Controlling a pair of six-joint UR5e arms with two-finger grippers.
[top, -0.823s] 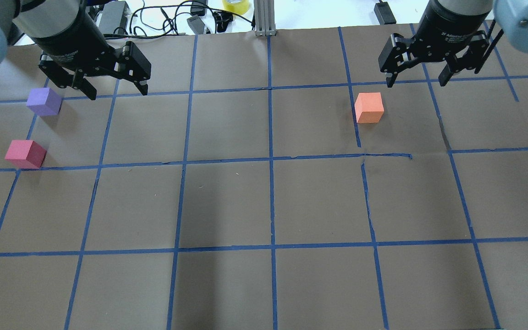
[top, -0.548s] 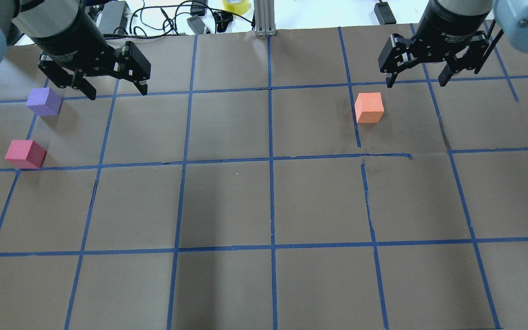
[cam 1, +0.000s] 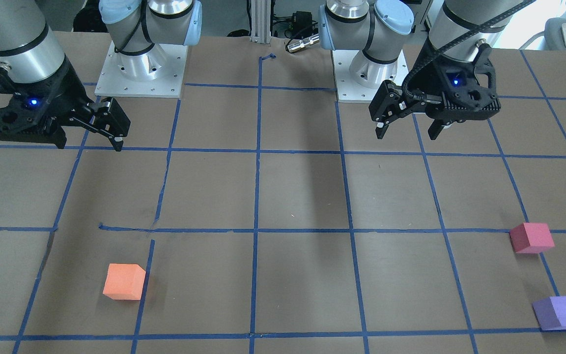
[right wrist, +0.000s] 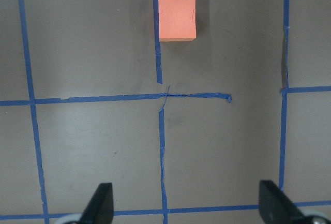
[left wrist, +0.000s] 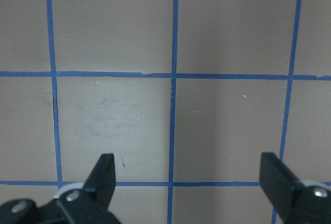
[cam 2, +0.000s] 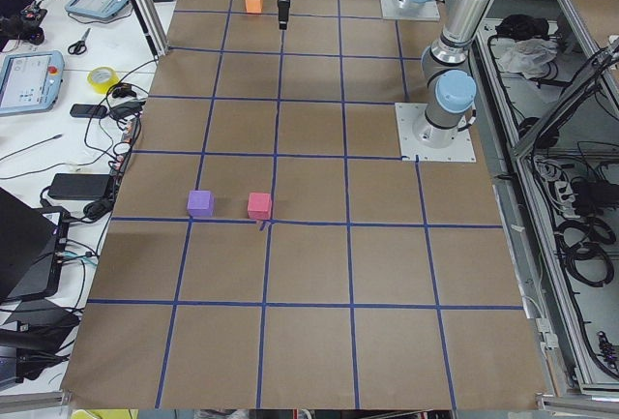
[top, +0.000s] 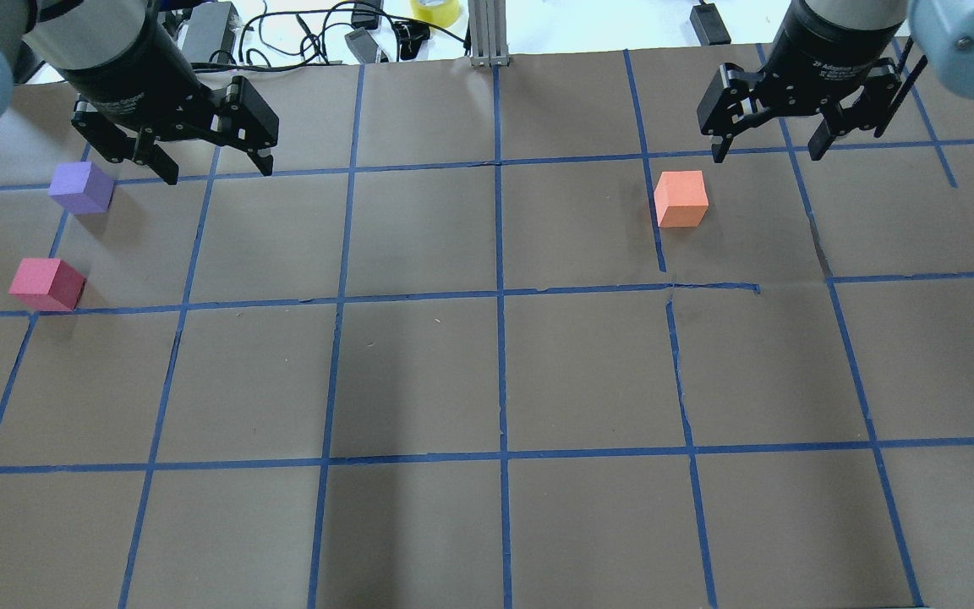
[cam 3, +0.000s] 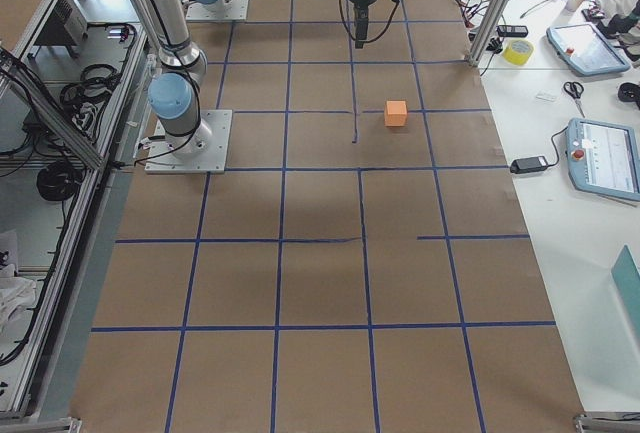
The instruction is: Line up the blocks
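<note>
Three foam blocks lie apart on the brown paper. The orange block [top: 681, 199] [cam 1: 124, 281] [right wrist: 177, 18] sits at the far right, just in front of and to the left of my right gripper [top: 767, 156] [cam 1: 89, 146] [right wrist: 187, 203], which hovers open and empty. The purple block [top: 81, 187] [cam 1: 558, 312] and the crimson-pink block [top: 46, 284] [cam 1: 531, 238] sit at the far left. My left gripper [top: 218, 173] [cam 1: 406, 136] [left wrist: 190, 182] hovers open and empty to the right of the purple block. The left wrist view shows only bare paper.
Blue tape lines [top: 500, 296] grid the paper. Cables, a power brick [top: 208, 25], a yellow tape roll [top: 436, 8] and an aluminium post [top: 487, 34] lie past the far edge. The arm bases [cam 1: 140, 64] [cam 1: 369, 73] stand on the robot's side.
</note>
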